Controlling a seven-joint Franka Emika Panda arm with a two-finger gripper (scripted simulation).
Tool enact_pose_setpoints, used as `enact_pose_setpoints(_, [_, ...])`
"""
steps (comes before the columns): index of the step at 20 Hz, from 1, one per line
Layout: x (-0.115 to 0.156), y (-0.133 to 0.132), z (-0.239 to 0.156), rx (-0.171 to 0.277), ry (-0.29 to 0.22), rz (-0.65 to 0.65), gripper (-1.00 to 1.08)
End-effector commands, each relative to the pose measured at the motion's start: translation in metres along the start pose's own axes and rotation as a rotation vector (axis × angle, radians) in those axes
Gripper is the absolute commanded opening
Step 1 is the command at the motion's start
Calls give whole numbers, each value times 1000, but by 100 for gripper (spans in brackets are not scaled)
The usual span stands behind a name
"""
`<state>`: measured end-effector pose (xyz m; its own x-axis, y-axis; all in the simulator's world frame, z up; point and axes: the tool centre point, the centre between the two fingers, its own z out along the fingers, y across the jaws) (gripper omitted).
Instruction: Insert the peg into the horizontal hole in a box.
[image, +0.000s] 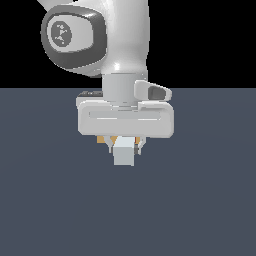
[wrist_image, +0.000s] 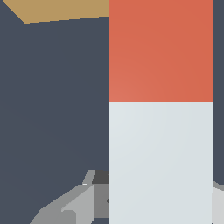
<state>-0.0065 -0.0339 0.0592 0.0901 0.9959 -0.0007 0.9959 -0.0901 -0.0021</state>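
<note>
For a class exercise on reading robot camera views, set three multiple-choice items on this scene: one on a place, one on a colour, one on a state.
1. Where is the peg in the exterior view?
A. Lying on the floor far from the arm
B. Directly under the gripper, between its fingers
C. On top of the arm

2. In the wrist view, which two colours make up the peg?
A. Red and pale grey-white
B. Blue and green
C. Black and yellow

3. What is the gripper doing?
A. Open and empty
B. Shut on the box
C. Shut on the peg

Answers: 1 B, the pale end sits between the fingers. 2 A, a red half meets a pale half. 3 C, fingers flank the peg.
</note>
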Motion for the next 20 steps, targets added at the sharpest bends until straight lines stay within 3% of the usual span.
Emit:
enact_pose_setpoints(1, [8, 3, -3, -3, 0, -46, -100])
enact_pose_setpoints(20, [18, 2, -5, -1, 0, -88, -100])
